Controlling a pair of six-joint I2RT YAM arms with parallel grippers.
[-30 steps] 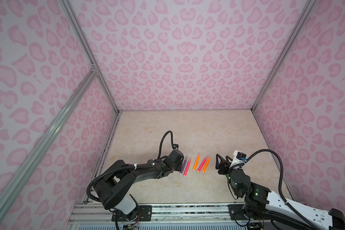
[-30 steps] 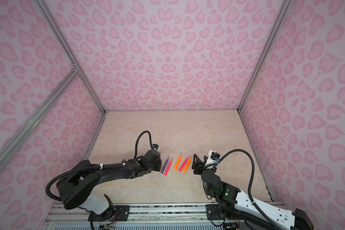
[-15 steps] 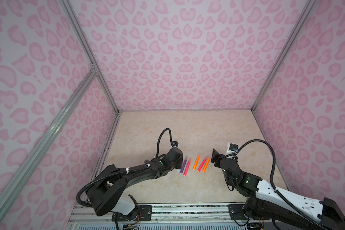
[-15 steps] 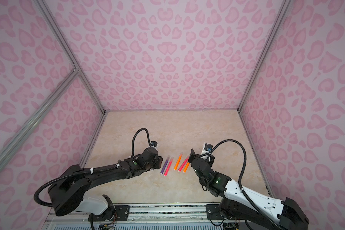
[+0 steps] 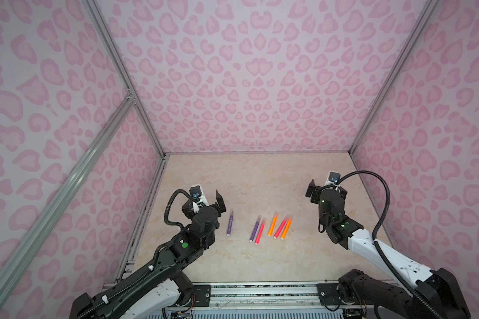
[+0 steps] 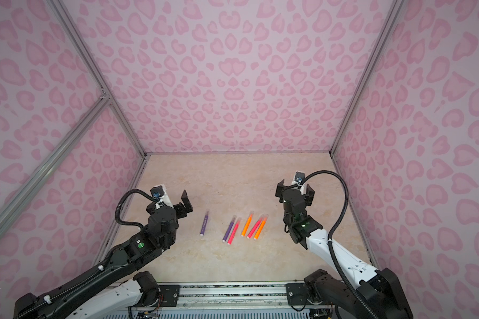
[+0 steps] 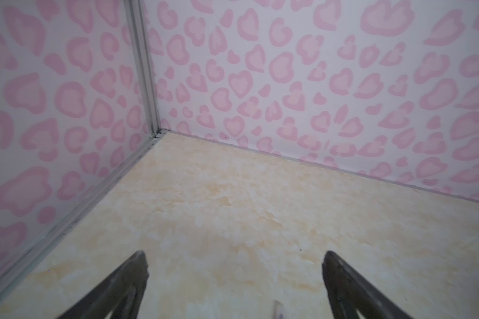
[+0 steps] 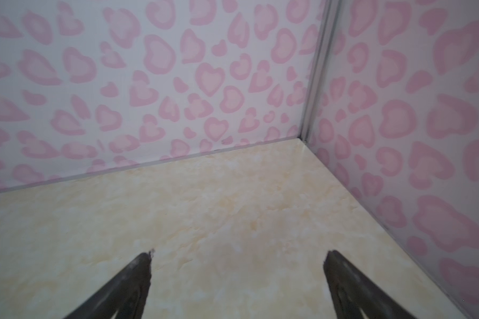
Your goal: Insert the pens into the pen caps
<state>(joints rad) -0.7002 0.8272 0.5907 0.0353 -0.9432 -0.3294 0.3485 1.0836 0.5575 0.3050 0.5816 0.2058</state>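
Note:
Six pens lie on the beige floor in both top views. One purple pen (image 5: 229,226) (image 6: 204,224) lies alone on the left. To its right lie a purple pen (image 5: 255,231), a pink pen (image 5: 260,234), an orange pen (image 5: 272,227), a second pink pen (image 5: 280,228) and a second orange pen (image 5: 286,228). A faint clear pen cap (image 5: 231,212) sits on the lone pen's far end; the others look capped too. My left gripper (image 5: 203,201) (image 6: 168,200) (image 7: 235,259) is open and empty, left of the lone pen. My right gripper (image 5: 327,190) (image 6: 295,189) (image 8: 238,256) is open and empty, right of the group.
Pink-patterned walls (image 5: 255,82) close the floor on three sides, with metal rails along the side edges. The left wrist view looks into the far left corner and the right wrist view into the far right corner. A metal rail (image 5: 260,290) runs along the front edge.
Both grippers have opened and drawn back from the pens, the left one leftward, the right one rightward. A purple pen now lies alone left of the group.

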